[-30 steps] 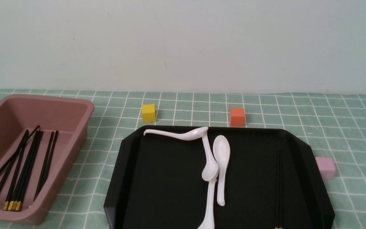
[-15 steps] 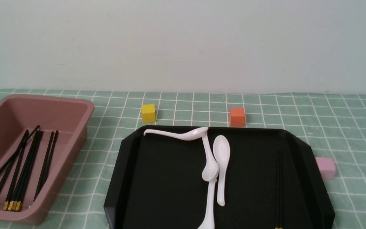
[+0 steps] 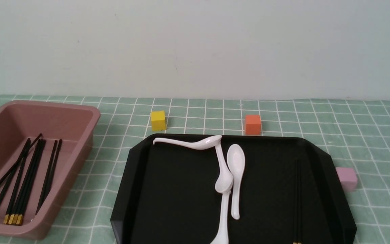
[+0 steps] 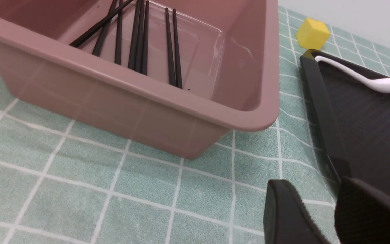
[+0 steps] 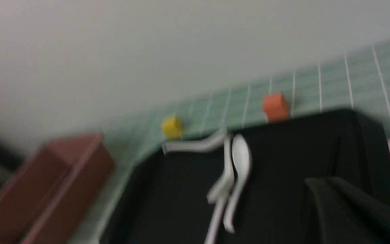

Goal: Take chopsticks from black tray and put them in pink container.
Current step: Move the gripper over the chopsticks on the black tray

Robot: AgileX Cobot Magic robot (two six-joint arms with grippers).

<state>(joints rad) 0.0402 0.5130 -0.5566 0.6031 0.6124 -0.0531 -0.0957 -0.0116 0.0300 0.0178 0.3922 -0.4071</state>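
Left tool [image 4: 313, 184] open, a gap showing between its fingertips, nothing gripped; the checked green tabletop cloth [image 4: 147, 176] shows beyond it. Right tool [image 5: 327, 183] closed, fingertips together, empty; its wrist view is blurred. Pink container [image 3: 63, 106] lies ahead of the left tool, near it but apart, the nearer vessel to that side. Inside, a batch of chopsticks [image 3: 29, 183]: black, most with gold ends toward the robot's side, several lying close together lengthwise, one crossing over others at a slant. Two more rest beside each other, by the container wall nearer the tray. Black tray [image 3: 120, 193] sits between the container and the pink cube, spreading out ahead of the right tool. Two further chopsticks [image 3: 297, 203] still to be moved lie in the tray, side by side, on the half toward the right tool, gold ends toward the robot. Four white spoons [image 3: 237, 159] occupy the tray's middle: one set crosswise along the far rim, its bowl meeting the handle of a second; the second's bowl at the handle of a third; the fourth just beside them, bowl away from the tools. Beyond the tray, farther from both tools, yellow cube [image 3: 158, 121] and orange cube [image 3: 253, 124], well apart. Pink cube [image 3: 347, 178] beside the tray's outer wall, on the right tool's side.
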